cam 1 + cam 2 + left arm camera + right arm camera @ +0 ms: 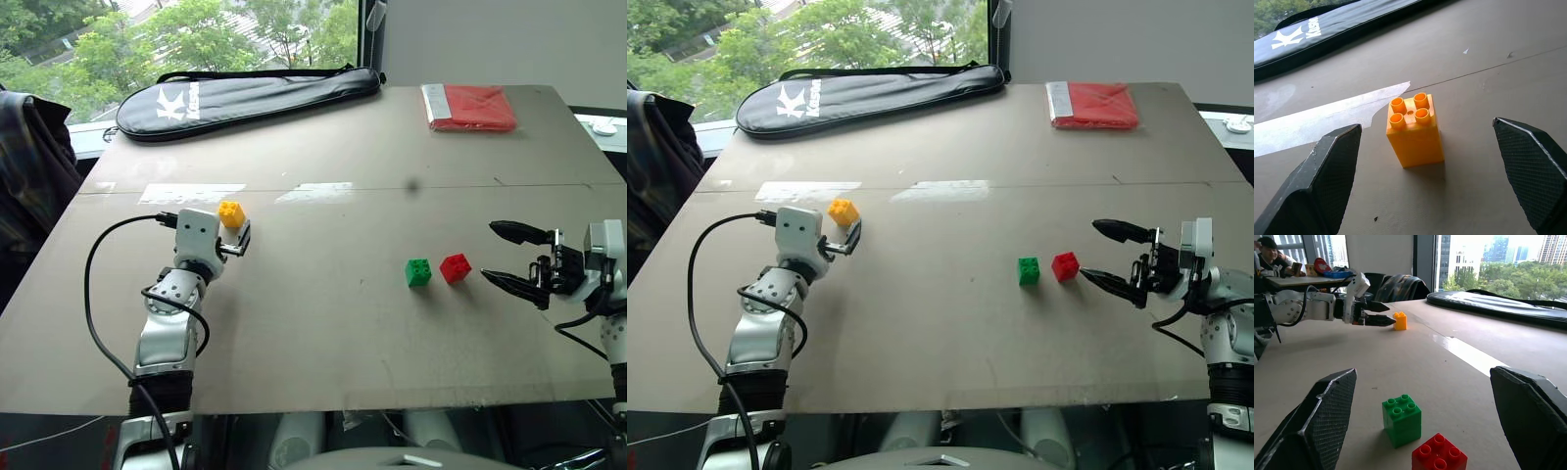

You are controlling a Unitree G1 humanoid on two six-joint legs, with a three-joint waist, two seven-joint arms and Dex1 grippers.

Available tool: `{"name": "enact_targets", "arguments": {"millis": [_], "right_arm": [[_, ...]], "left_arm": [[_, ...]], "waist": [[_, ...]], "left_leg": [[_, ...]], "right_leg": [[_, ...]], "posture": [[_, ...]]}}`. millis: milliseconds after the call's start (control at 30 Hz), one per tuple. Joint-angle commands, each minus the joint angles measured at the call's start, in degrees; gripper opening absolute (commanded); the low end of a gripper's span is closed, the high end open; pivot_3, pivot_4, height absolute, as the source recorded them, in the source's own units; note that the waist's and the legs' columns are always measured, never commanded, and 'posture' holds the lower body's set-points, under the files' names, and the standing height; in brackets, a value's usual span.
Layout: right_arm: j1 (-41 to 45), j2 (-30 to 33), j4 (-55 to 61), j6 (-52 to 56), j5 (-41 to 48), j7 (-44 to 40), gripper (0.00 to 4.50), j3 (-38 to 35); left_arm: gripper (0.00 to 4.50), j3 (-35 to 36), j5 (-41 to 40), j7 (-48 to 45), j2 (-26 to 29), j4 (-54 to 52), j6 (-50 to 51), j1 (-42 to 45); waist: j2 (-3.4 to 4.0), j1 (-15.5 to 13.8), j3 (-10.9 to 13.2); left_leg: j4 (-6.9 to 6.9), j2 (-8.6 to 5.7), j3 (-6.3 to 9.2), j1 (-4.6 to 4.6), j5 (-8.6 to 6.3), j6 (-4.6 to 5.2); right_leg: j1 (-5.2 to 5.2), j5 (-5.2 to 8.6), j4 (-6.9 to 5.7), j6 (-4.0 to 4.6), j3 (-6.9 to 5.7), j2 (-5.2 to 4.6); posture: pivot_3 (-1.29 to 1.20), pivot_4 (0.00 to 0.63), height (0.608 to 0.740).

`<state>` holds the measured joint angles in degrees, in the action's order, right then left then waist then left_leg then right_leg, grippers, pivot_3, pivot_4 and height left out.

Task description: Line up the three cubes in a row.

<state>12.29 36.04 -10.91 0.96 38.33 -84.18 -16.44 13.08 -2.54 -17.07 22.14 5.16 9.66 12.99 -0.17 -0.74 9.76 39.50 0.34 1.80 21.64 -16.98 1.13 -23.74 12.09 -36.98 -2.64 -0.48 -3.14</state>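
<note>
The yellow cube [1414,130] is seen standing alone at the left of the table [323,323], framed between the wide-spread fingers of the left gripper [1430,171], by which nothing is held. The green cube [418,271] and red cube [455,267] are set just beside each other at the right, near the right gripper [516,258], which is likewise spread wide and empty. If the left fingers were closed off-centre, the tall yellow cube could be tipped or pushed away; the paired cubes could be knocked apart by the right fingertips.
</note>
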Motion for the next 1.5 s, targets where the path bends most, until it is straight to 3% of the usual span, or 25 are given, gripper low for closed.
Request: {"name": "enact_targets", "arguments": {"millis": [33, 267, 367, 400, 467, 500, 533, 633, 767, 1000, 1267, 1500], "right_arm": [[-0.61, 0.16, 4.04, 0.85, 1.78, 1.31, 4.5, -1.51], [-2.07, 0.61, 6.42, 1.72, 1.97, 3.63, 4.5, -2.3], [-2.54, 1.23, 6.36, 1.59, 2.07, 3.64, 4.5, -2.82], [-2.76, 1.47, 6.29, 1.53, 2.19, 3.46, 4.5, -3.02], [-3.17, 1.9, 5.99, 1.32, 2.29, 3.25, 4.5, -3.47], [-3.35, 2.08, 5.83, 1.2, 2.35, 3.18, 4.5, -3.62], [-3.64, 2.24, 5.66, 1.03, 2.38, 3.11, 4.5, -3.82], [-4.27, 2.38, 5.51, 0.81, 2.23, 2.91, 4.5, -4.48], [-5.64, 2.73, 5.49, 0.45, 2.14, 2.85, 4.5, -5.47], [-9.06, 3.27, 5.85, -0.03, 1.72, 2.25, 4.5, -6.83], [-13.2, 2.56, 8.9, -0.69, 2.0, 3.81, 4.5, -8.3], [-17.15, 1.79, 12.0, -0.95, 2.86, 5.07, 4.5, -9.79]], "left_arm": [[4.39, -0.97, 0.68, 0.22, 0.95, 4.99, -3.14, 3.33], [4.39, -2.54, 0.71, -1.15, 1.52, 19.39, -6.73, 11.51], [3.8, -2.98, 0.97, -1.02, 1.68, 24.89, -8.31, 14.67], [3.3, -2.96, 0.87, -0.9, 1.66, 25.73, -8.96, 15.22], [2.82, -3.02, 1.18, -0.53, 1.82, 26.99, -10.43, 15.84], [2.29, -3.05, 1.24, -0.5, 1.88, 27.51, -10.99, 16.01], [2.19, -3.15, 1.27, -0.73, 2.0, 27.84, -11.44, 15.95], [1.32, -3.46, 1.04, -1.61, 2.27, 28.04, -12.09, 15.53], [1.34, -6.03, -4.76, -14.1, 0.91, 21.96, -11.83, 13.58], [1.34, -17.6, -9.87, -40.4, 1.15, 15.41, -10.55, 13.38], [1.34, -25.48, -9.33, -58.74, -0.77, 22.92, -14.77, 20.4], [1.34, -28.75, -5.34, -63.77, -7.01, 37.17, -23.6, 29.18]], "waist": [[0.0, -0.02, 0.0], [-0.01, -0.06, -0.01], [-0.01, -0.02, -0.01], [-0.01, 0.0, -0.01], [-0.01, 0.06, -0.01], [-0.01, 0.06, -0.01], [-0.01, 0.06, -0.01], [-0.01, 0.07, -0.01], [-0.01, 0.07, -0.02], [-0.01, -0.03, -0.01], [-0.01, 0.32, -0.01], [-0.04, -0.04, 0.0]], "left_leg": [[0.0, 0.0, 0.0, 0.0, 0.0, 0.0], [0.0, -0.02, 0.02, 0.0, 0.0, -0.01], [0.0, -0.04, 0.01, 0.0, 0.01, -0.02], [0.0, -0.04, 0.01, -0.01, 0.01, -0.02], [0.0, -0.04, 0.01, -0.01, 0.01, -0.02], [0.0, -0.04, 0.01, -0.01, 0.01, -0.02], [0.0, -0.03, 0.01, -0.01, 0.01, -0.02], [0.0, -0.03, 0.02, -0.02, 0.01, -0.02], [0.0, -0.03, 0.01, -0.02, 0.01, -0.02], [0.01, -0.08, -0.22, 0.08, 0.02, -0.03], [0.0, 0.01, -0.29, 0.0, 0.02, -0.02], [0.03, -0.04, -0.29, 0.09, 0.01, 0.0]], "right_leg": [[0.0, 0.0, 0.0, 0.0, -0.01, 0.0], [0.0, -0.01, -0.01, 0.0, -0.03, -0.01], [0.0, -0.01, -0.02, -0.01, -0.06, 0.0], [0.0, -0.01, -0.05, -0.01, -0.05, 0.0], [0.0, -0.01, -0.05, -0.01, -0.03, 0.0], [0.0, -0.01, -0.05, -0.01, -0.04, 0.0], [0.0, -0.01, -0.05, -0.01, -0.05, -0.01], [0.0, -0.01, -0.06, -0.02, -0.04, -0.01], [0.0, -0.01, -0.06, -0.02, -0.03, -0.01], [0.0, -0.01, 0.04, -0.02, -0.07, -0.05], [0.0, 0.0, -0.05, -0.01, -0.04, 0.11], [0.0, 0.0, 0.04, -0.02, -0.04, 0.08]], "posture": [[0.0, 0.15, 0.707], [0.0, 0.15, 0.707], [0.0, 0.15, 0.707], [0.0, 0.15, 0.707], [0.0, 0.15, 0.707], [0.0, 0.15, 0.707], [0.0, 0.15, 0.707], [0.0, 0.15, 0.707], [0.0, 0.15, 0.707], [0.0, 0.15, 0.707], [0.0, 0.15, 0.707], [0.0, 0.15, 0.707]]}}
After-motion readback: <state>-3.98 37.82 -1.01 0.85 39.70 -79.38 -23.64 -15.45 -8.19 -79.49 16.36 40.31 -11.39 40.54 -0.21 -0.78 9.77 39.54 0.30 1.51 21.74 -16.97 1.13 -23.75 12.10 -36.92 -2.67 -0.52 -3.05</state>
